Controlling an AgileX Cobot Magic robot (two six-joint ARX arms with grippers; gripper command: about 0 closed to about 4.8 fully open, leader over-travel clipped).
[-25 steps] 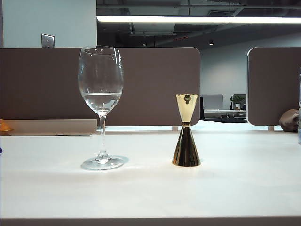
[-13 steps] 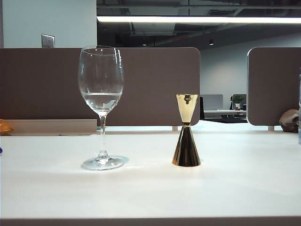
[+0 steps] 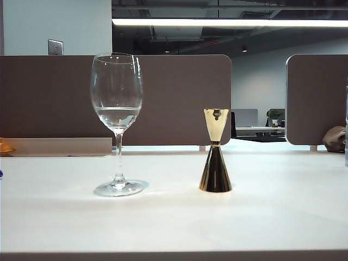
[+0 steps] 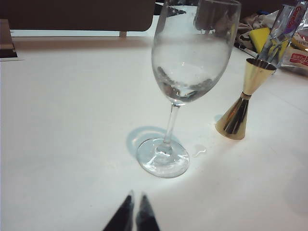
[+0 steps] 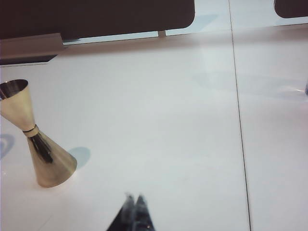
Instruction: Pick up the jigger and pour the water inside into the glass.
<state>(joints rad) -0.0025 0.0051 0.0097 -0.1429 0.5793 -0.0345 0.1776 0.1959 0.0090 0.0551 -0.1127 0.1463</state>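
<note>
Gold metal, polished enough to mirror the room: the jigger [image 3: 215, 152] stands upright on the white table [image 3: 174, 223], wide cone down, narrow waist above it, the open cup on top. To its left in the exterior view, near but not touching, stands the glass [image 3: 116, 122], upright on its round foot, with the water [image 3: 116, 115] filling the lower part of the bowl. A small clear droplet [image 4: 199, 150] lies on the table between the glass's foot and the jigger's base.

Neither arm appears in the exterior view. The right gripper [image 5: 134, 202] shows only as two dark fingertips pressed together (no gap between them, nothing held), hanging over bare table with the jigger [image 5: 36, 139] well apart from it, off to one side. The left gripper [image 4: 135, 202] also has its fingertips nearly touching and empty; it points towards the foot of the glass [image 4: 185, 86], which stands near but clear of it, with the jigger [image 4: 244, 103] beyond the glass. Brown partition panels [image 3: 179, 98] close off the far edge of the table.
</note>
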